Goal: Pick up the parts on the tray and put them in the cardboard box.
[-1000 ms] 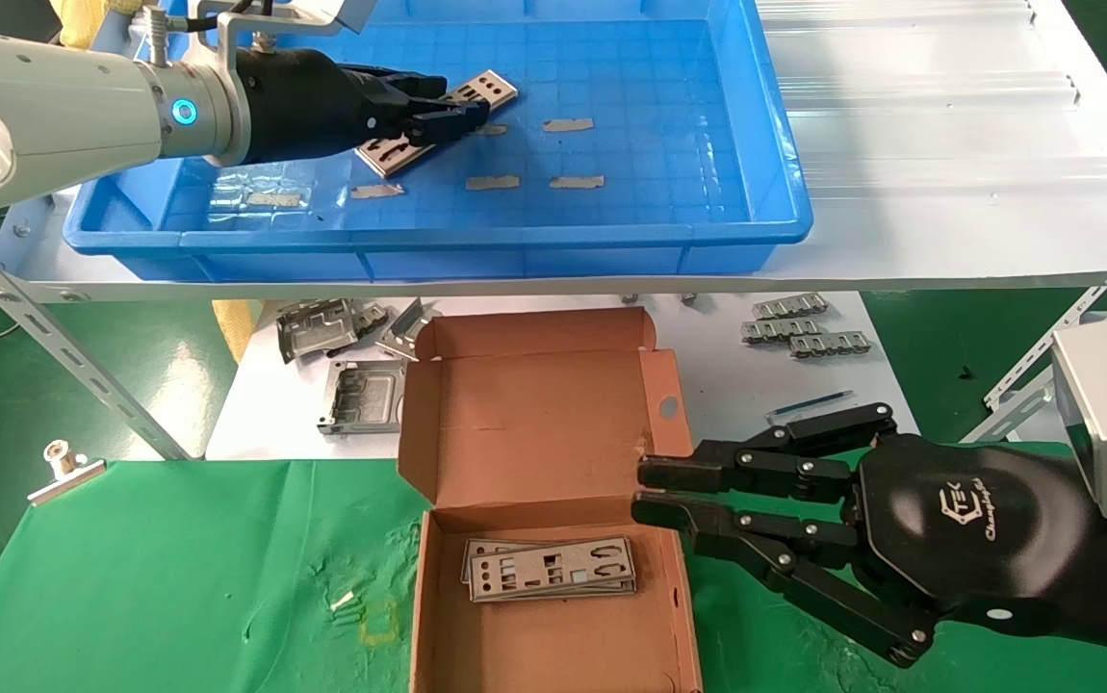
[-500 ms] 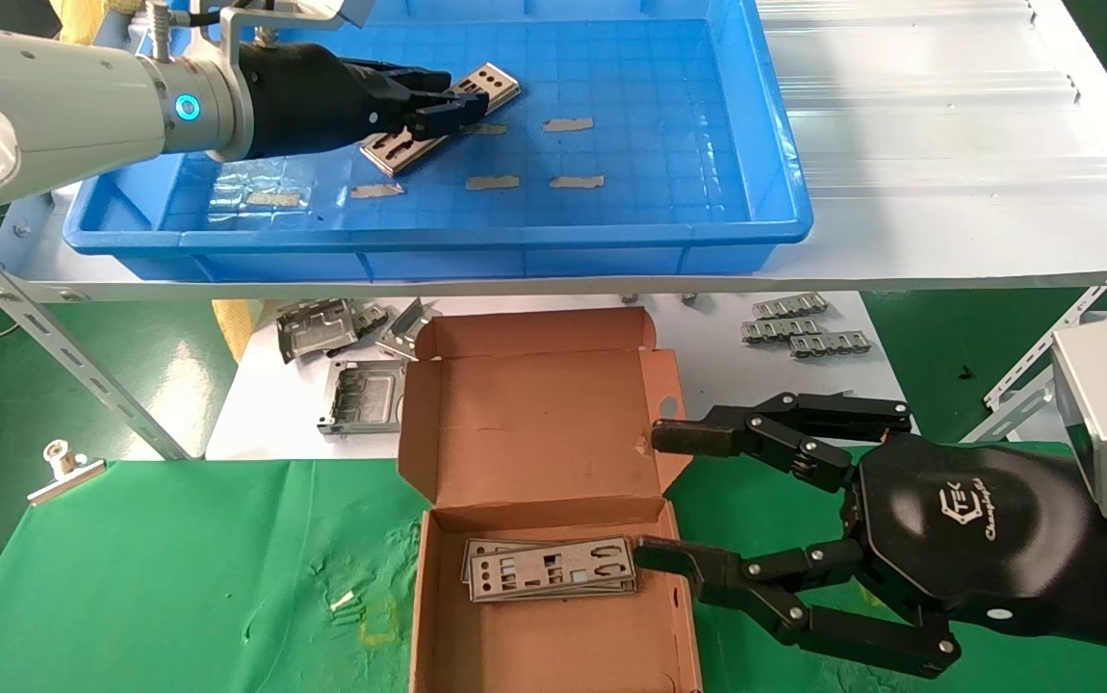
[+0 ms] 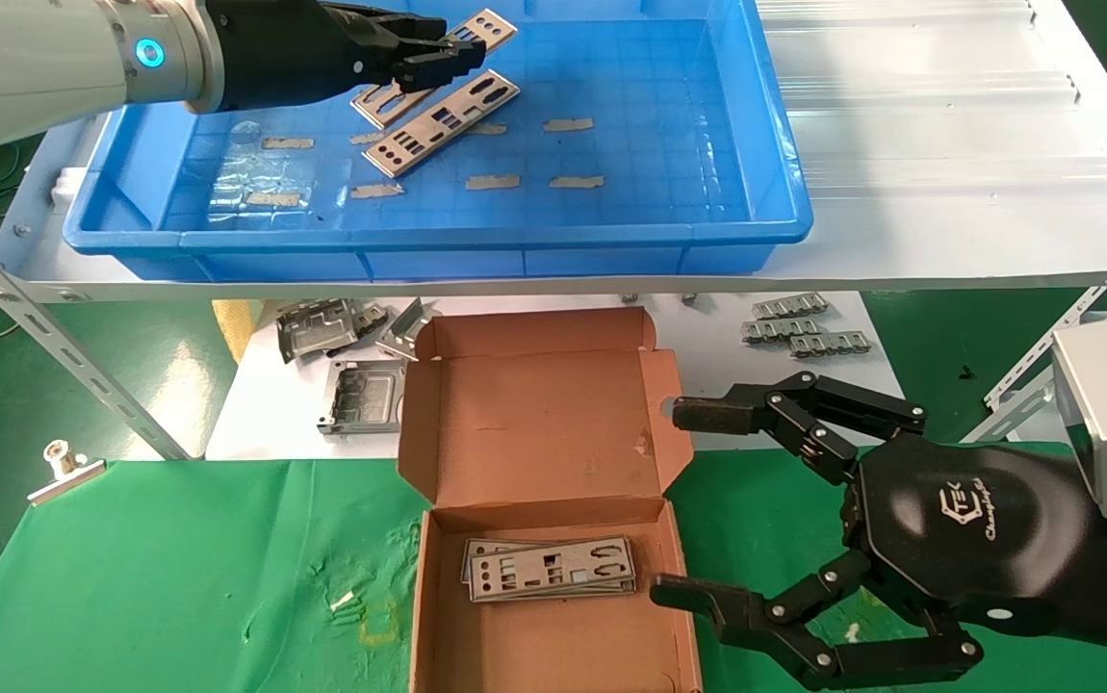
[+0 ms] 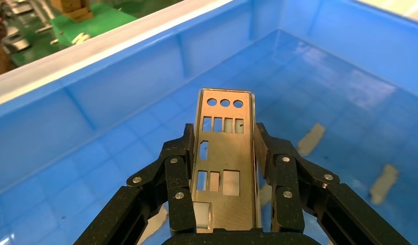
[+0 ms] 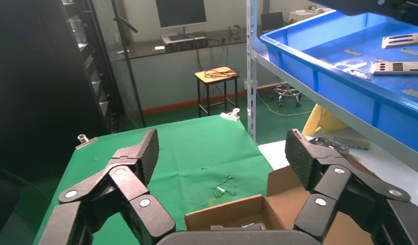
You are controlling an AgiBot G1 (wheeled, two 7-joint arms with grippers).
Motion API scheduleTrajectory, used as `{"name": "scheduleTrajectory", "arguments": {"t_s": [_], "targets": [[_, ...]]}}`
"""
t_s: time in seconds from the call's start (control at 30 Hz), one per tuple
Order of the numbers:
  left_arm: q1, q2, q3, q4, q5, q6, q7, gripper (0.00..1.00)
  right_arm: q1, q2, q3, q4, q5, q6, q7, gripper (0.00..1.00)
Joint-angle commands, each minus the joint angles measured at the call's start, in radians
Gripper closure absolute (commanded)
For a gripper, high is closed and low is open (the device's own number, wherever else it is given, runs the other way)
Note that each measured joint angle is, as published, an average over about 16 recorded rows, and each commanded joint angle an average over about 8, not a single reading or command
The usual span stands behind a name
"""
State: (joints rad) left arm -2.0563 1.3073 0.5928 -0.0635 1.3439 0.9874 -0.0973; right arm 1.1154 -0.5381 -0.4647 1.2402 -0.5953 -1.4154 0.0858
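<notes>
My left gripper (image 3: 430, 55) is shut on a thin silver punched plate (image 3: 467, 31) and holds it above the far middle of the blue tray (image 3: 438, 236). In the left wrist view the plate (image 4: 225, 168) sits between the fingers (image 4: 179, 168). A second plate (image 3: 443, 123) lies flat on the tray floor just below it. The brown cardboard box (image 3: 553, 645) stands open on the green cloth, with a stack of plates (image 3: 553, 568) inside. My right gripper (image 3: 686, 502) is wide open and empty beside the box's right wall; its wrist view shows the box (image 5: 232, 214) below.
Short grey tape strips (image 3: 568, 124) lie on the tray floor. Folded grey brackets (image 3: 322, 327) and small brackets (image 3: 804, 327) lie on the white lower surface behind the box. A metal clip (image 3: 63, 467) sits at the left edge of the green cloth (image 3: 178, 577).
My left gripper has risen with one plate, leaving the other on the floor. My right gripper has opened from shut to wide open.
</notes>
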Motion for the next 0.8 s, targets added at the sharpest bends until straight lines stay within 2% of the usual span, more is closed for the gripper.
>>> {"name": "scheduleTrajectory", "arguments": {"t_s": [0.03, 0.17, 0.47, 0.63, 0.8], "targets": [[-0.007, -0.004, -0.003, -0.001, -0.004, 0.014, 0.006, 1.00, 0.000, 0.000, 0.000, 0.000, 0.000, 0.000, 0.000, 0.00], [-0.021, -0.035, -0.013, -0.018, -0.023, 0.144, 0.031, 1.00, 0.000, 0.000, 0.000, 0.000, 0.000, 0.000, 0.000, 0.00], [0.001, -0.131, -0.042, -0.065, -0.089, 0.555, 0.119, 1.00, 0.000, 0.000, 0.000, 0.000, 0.000, 0.000, 0.000, 0.00], [0.059, -0.177, -0.035, -0.139, -0.133, 0.616, 0.128, 1.00, 0.000, 0.000, 0.000, 0.000, 0.000, 0.000, 0.000, 0.00], [0.180, -0.258, 0.022, -0.358, -0.234, 0.623, 0.073, 1.00, 0.000, 0.000, 0.000, 0.000, 0.000, 0.000, 0.000, 0.00]]}}
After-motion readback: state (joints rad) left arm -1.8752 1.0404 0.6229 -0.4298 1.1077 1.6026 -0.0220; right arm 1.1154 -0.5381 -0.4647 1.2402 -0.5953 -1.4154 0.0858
